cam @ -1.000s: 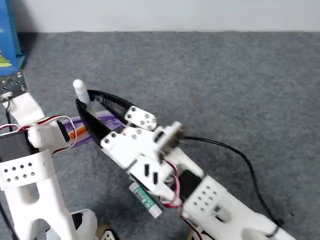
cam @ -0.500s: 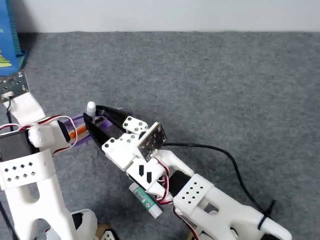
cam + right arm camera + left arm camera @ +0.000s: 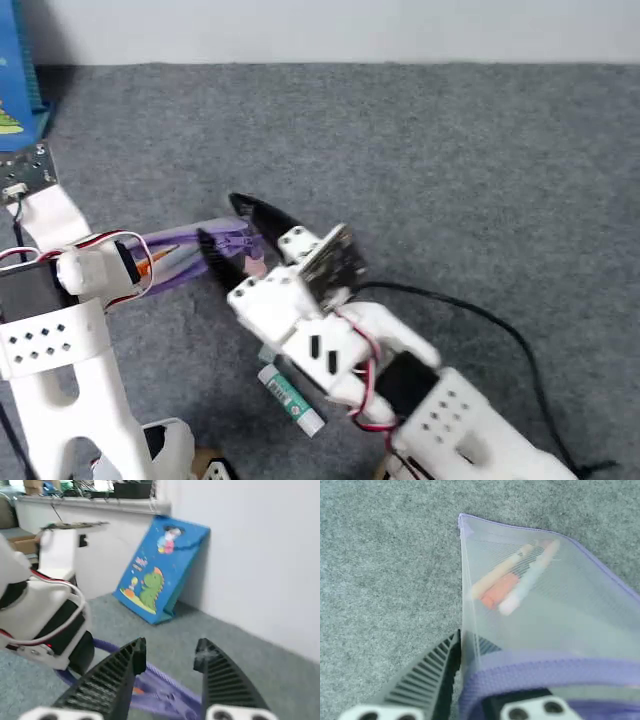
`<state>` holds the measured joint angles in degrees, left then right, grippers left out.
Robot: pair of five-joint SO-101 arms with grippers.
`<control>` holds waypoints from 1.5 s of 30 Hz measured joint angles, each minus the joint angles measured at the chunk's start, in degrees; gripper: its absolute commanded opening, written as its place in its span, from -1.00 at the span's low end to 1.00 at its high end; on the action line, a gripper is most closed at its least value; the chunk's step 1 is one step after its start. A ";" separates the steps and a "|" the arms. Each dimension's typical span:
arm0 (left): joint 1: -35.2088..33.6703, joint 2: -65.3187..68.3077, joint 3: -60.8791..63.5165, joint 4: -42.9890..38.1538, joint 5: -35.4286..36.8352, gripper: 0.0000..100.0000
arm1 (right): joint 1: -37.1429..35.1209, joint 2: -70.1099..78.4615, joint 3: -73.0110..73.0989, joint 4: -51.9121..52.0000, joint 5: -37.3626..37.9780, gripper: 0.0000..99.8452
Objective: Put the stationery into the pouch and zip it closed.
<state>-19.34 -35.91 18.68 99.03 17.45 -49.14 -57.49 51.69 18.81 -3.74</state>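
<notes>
The translucent mesh pouch (image 3: 545,610) is pinched at its purple fabric rim by the left gripper (image 3: 470,680). Slim orange and white sticks (image 3: 510,585) are seen inside. The right gripper (image 3: 171,647) is held above the pouch, its ribbed black fingers (image 3: 115,680) spread. A white cylindrical stick (image 3: 290,398) is seen lying on the grey carpet (image 3: 450,150).

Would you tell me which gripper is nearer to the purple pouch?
Left: the left gripper is clamped on an edge of the pouch, while the right gripper hangs open above its other end.

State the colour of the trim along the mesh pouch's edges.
Purple trim on the translucent mesh pouch, clearest in the left wrist view.
</notes>
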 measured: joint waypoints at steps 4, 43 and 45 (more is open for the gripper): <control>0.00 0.00 0.00 0.00 0.00 -0.97 | 4.22 -2.46 -2.90 14.33 -3.96 -0.73; -7.65 0.00 -0.26 0.00 0.00 -0.97 | 2.73 53.27 -12.04 25.32 -30.68 -0.72; -7.65 0.00 -0.26 0.00 0.00 -0.97 | 2.73 54.77 -13.63 25.32 -31.38 -0.72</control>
<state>-26.99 -35.91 18.42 99.03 17.45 -46.42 -2.73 38.07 44.13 -35.12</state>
